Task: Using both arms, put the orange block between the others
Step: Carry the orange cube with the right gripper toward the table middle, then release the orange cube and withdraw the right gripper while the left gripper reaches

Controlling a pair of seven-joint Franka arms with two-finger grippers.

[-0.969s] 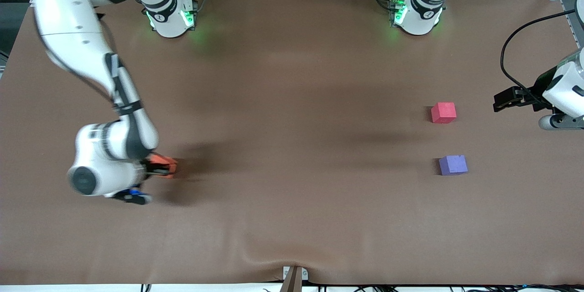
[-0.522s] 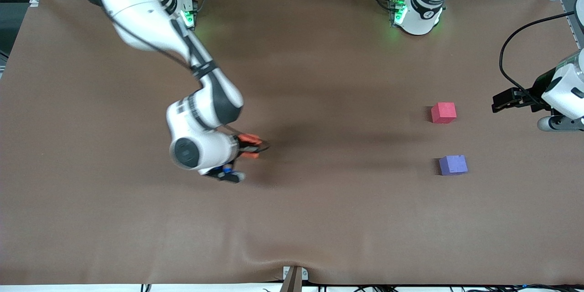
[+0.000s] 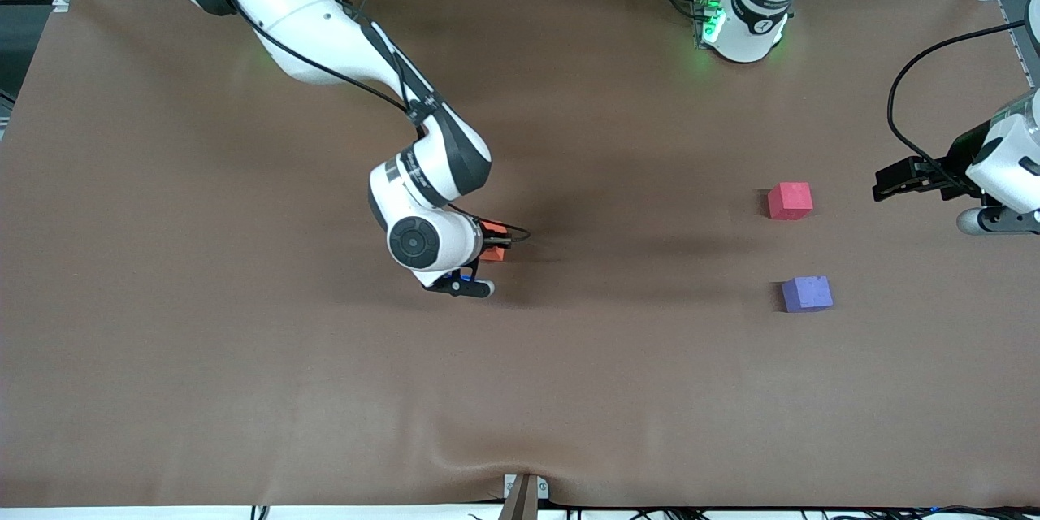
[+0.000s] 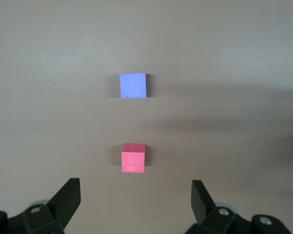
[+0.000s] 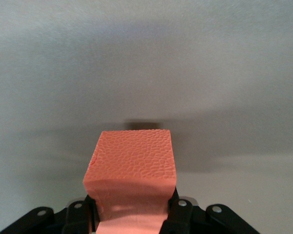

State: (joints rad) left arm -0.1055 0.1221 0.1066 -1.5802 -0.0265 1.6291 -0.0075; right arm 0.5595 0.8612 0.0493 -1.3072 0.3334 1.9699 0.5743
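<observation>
The right gripper (image 3: 497,244) is clenching its jaws on the orange block (image 3: 491,250) over mid-tabletop, well apart from the pinkish-red cube (image 3: 790,201) and bluish-purple cube (image 3: 807,293), whose gap is lying toward the left arm's end. The left gripper (image 3: 887,181) is waiting high above the tabletop, jaws released and much nearer that gap.

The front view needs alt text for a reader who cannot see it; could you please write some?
The right gripper holds the orange block over the middle of the brown table. Toward the left arm's end sit a pinkish-red cube and, nearer the camera, a bluish-purple cube, with the open left gripper waiting high above the table.
</observation>
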